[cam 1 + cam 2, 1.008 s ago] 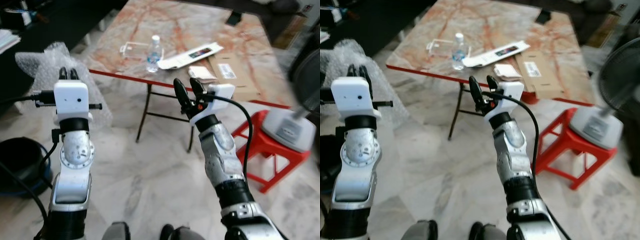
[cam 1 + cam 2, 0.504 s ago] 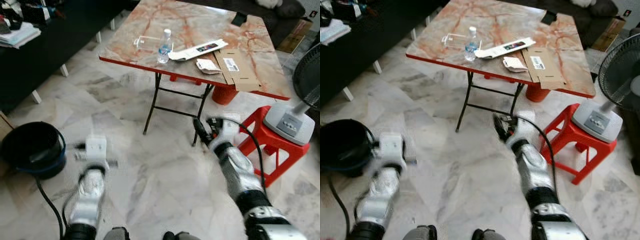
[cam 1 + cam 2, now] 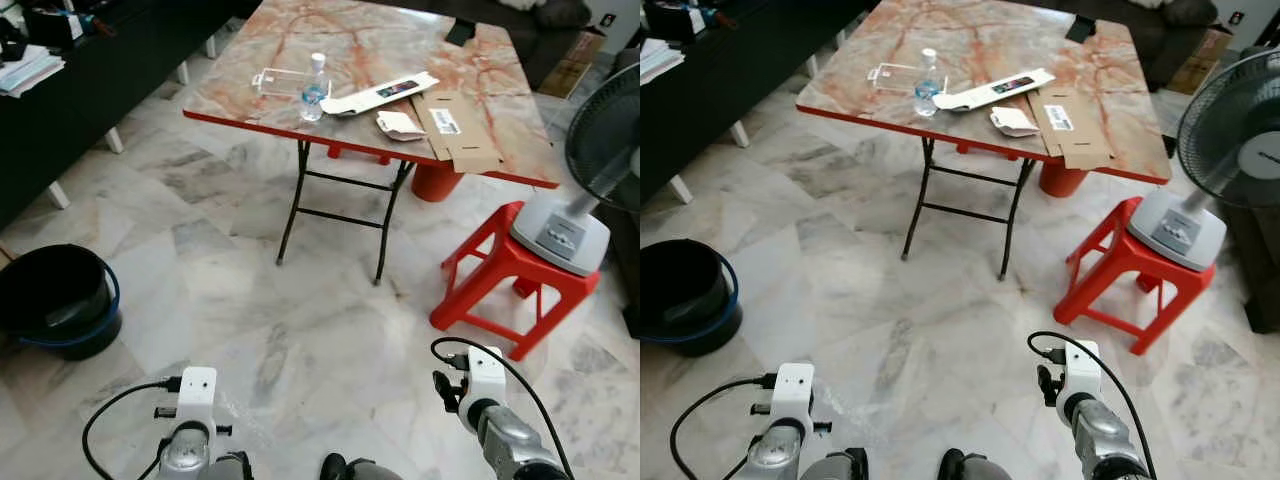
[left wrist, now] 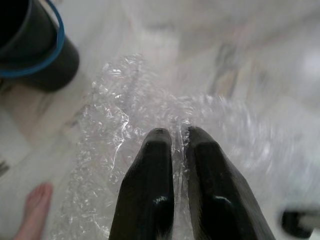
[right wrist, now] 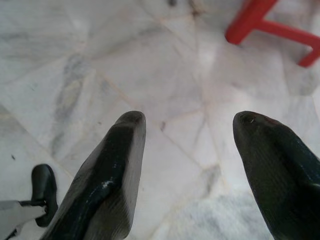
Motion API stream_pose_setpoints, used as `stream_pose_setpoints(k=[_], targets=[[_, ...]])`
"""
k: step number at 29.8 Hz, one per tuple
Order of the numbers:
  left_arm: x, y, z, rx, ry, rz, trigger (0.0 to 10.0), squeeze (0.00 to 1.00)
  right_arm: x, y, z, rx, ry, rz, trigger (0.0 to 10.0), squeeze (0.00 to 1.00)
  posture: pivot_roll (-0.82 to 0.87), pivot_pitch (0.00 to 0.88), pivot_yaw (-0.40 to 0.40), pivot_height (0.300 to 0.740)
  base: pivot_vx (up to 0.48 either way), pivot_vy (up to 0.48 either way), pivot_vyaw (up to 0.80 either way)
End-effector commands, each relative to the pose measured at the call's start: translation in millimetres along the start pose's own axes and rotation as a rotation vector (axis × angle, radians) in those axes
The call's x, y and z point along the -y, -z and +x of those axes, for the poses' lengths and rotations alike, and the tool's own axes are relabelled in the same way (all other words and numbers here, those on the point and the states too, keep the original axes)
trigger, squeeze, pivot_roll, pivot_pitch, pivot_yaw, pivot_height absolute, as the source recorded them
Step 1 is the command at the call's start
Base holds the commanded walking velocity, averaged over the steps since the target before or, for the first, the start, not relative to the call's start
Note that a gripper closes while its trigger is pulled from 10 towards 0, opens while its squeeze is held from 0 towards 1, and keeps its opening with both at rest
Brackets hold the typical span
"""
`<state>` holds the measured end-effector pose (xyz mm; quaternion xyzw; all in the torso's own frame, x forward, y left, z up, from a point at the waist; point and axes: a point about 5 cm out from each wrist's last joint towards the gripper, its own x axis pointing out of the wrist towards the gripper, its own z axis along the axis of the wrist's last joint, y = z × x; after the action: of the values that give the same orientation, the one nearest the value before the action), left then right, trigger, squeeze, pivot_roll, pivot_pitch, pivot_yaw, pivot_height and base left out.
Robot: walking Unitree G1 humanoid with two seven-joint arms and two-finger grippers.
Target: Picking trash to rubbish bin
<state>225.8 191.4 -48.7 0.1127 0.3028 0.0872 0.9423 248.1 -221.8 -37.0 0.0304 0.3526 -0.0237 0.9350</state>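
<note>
Head views: both arms hang low at the frame's bottom edge over the marble floor. The bin (image 3: pixel 58 297), black with a blue rim, stands on the floor to the robot's left, well apart from the worktop (image 3: pixel 380 60). On the worktop lie a bottle (image 3: pixel 314 88), a flat carton (image 3: pixel 458 130) and some papers. A red stool (image 3: pixel 510 275) carrying a fan (image 3: pixel 590 170) stands to the right.

Left wrist view: the left end effector (image 4: pixel 173 137) is nearly closed, pinching a sheet of bubble wrap (image 4: pixel 120 150) between its fingers. The wrap billows out past the fingertips. The bin (image 4: pixel 37 47) lies ahead and off to one side. A person's bare foot (image 4: pixel 34 207) rests on the floor near the wrap's edge.

Right wrist view: the right end effector (image 5: pixel 187 125) is spread wide and holds nothing, with floor and a stool leg (image 5: pixel 272 27) beyond it.

Task's thing: the bubble wrap is in the left grip, near the bin but not over it.

Risk, grip: only a thin fold seems pinched, so a swing could probably pull the slippery wrap free.

Risk, drop: the sheet is broad and light. Released off-centre, it may drape over the rim or land on the floor.

Risk, foot: the trailing wrap could drag against the person's foot.
</note>
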Motion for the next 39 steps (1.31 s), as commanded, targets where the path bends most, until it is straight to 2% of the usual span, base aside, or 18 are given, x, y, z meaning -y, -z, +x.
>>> stream_pose_setpoints(k=[1, 3, 8, 13, 17, 28, 39], targets=[[3.0, 24.6, -8.6, -0.088, 0.011, 0.051, 10.0, 0.00, 4.8, 17.4, -4.1, -0.063, 0.032, 0.006, 10.0, 0.00, 0.02, 0.192, -0.138, 0.740, 0.000, 0.000, 0.00], [2.2, 36.2, -12.7, -0.133, 0.003, 0.045, 10.0, 0.00, 6.5, 25.1, -6.0, -0.088, 0.060, 0.001, 10.0, 0.00, 0.02, 0.192, -0.138, 0.740, 0.000, 0.000, 0.00], [0.0, 49.0, -18.0, -0.191, -0.034, 0.002, 10.0, 0.00, 8.3, 35.1, -9.3, -0.110, 0.078, -0.037, 10.0, 0.00, 0.02, 0.187, -0.147, 0.740, 0.000, 0.000, 0.26], [0.8, 49.4, -18.4, -0.191, -0.037, 0.000, 10.0, 0.00, 9.9, 39.1, -10.7, -0.123, 0.094, -0.063, 10.0, 0.00, 0.02, 0.181, -0.148, 0.740, 0.000, 0.000, 0.80], [-0.6, 49.4, -18.1, -0.187, -0.034, 0.002, 10.0, 0.00, 10.8, 38.3, -10.6, -0.119, 0.105, -0.032, 10.0, 0.00, 0.02, 0.170, -0.146, 0.740, 0.000, 0.000, 0.80], [0.5, 51.6, -19.6, -0.187, -0.029, 0.006, 10.0, 0.00, 9.4, 37.4, -10.0, -0.117, 0.105, -0.037, 10.0, 0.00, 0.03, 0.161, -0.148, 0.740, 0.000, 0.000, 0.80], [4.6, 49.4, -19.4, -0.179, -0.015, -0.016, 10.0, 0.00, 7.8, 36.5, -9.4, -0.104, 0.114, 0.006, 10.0, 0.00, 0.04, 0.189, -0.155, 0.740, 0.000, 0.000, 0.70]])
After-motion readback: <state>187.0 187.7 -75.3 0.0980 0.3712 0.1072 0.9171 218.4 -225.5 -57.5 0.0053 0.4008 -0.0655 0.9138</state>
